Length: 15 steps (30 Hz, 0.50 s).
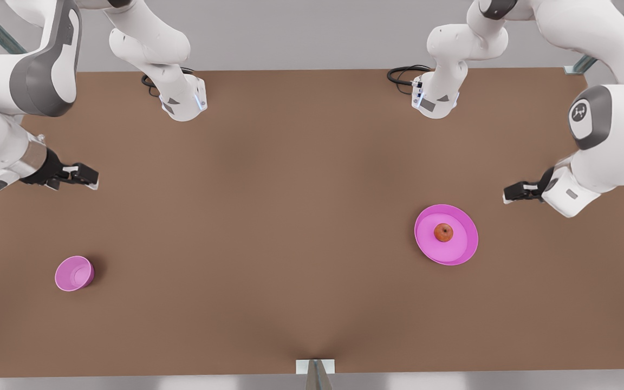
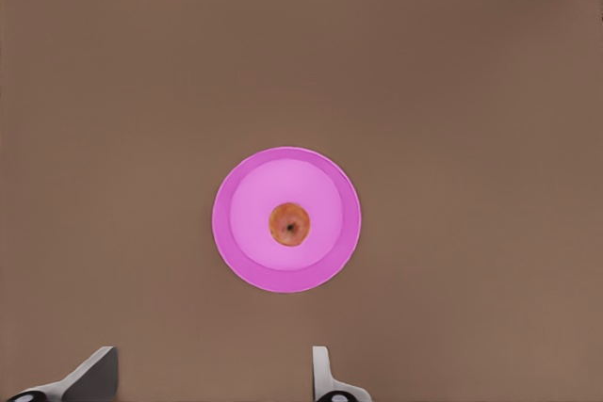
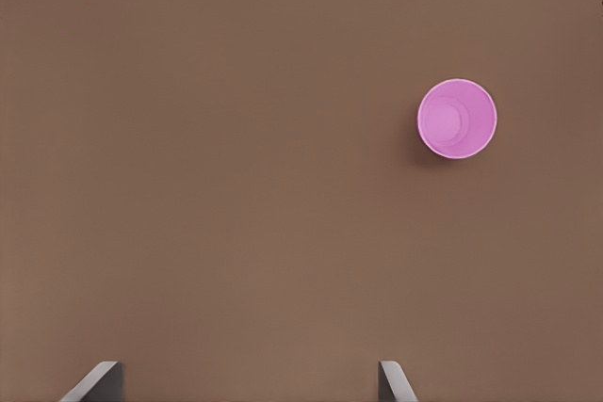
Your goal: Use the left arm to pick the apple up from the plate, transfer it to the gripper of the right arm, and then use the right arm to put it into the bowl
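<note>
In the front view, the apple (image 1: 443, 232) sat in the middle of the plate (image 1: 463, 246), which lay on the brown table (image 1: 290, 216) toward the front view's right. The bowl (image 1: 74, 273) stood alone far off toward the front view's left, nearer the camera's edge of the table. The left gripper (image 1: 509, 193) hung above the table on the front view's right, just beyond the plate and apart from it, and held nothing. The right gripper (image 1: 90, 177) hung on the front view's left, well apart from the bowl, also empty. From this angle the spread of either pair of fingers was hard to judge.

In the left wrist view, the plate (image 2: 240, 261) lay below the camera with the apple (image 2: 289, 224) at its centre, stem dimple up. The left gripper (image 2: 209, 374) had its two fingertips (image 2: 94, 372) spread wide apart, with bare table between them.

In the right wrist view, the bowl (image 3: 457, 119) stood upright and empty on the table (image 3: 236, 185). The right gripper (image 3: 250, 381) showed its fingertips (image 3: 102, 378) set wide apart, gripping nothing.
</note>
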### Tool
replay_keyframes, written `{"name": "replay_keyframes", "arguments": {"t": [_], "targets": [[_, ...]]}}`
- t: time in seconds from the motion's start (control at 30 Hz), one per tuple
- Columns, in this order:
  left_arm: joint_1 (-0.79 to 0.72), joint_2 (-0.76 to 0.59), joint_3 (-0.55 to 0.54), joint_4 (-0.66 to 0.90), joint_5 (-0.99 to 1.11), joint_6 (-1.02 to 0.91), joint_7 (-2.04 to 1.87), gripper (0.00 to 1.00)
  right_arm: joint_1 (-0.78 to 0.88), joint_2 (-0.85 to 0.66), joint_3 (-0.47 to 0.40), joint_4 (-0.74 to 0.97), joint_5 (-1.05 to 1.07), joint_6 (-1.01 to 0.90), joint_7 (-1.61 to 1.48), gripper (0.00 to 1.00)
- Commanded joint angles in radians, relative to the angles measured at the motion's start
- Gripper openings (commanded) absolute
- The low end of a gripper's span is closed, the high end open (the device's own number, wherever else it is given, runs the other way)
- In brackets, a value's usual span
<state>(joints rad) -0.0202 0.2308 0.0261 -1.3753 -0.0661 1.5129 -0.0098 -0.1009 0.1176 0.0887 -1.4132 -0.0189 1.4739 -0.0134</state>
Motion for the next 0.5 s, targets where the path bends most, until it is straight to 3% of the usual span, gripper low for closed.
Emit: {"name": "replay_keyframes", "arguments": {"t": [0.0,0.13,0.17,0.27,0.47], "targets": [[0.0,0.001,0.0,-0.002,0.006,0.093,0.088,1.0,0.0,-0.001,0.0,0.0,0.0,0.04,-0.008,1.0],[-0.061,0.084,-0.005,-0.04,0.005,0.232,-0.1,1.0,-0.002,-0.001,-0.001,0.0,0.0,0.04,-0.008,1.0],[-0.075,0.07,-0.005,-0.224,0.0,0.43,-0.166,1.0,0.0,-0.001,0.0,0.0,-0.001,0.04,-0.008,1.0],[-0.109,0.081,-0.005,-0.462,-0.03,0.748,-0.298,1.0,0.0,0.0,0.0,0.0,0.0,0.04,-0.007,1.0],[-0.102,0.093,-0.003,-0.64,-0.049,0.914,-0.289,1.0,0.0,0.0,0.002,0.002,0.0,0.04,-0.007,1.0]]}}
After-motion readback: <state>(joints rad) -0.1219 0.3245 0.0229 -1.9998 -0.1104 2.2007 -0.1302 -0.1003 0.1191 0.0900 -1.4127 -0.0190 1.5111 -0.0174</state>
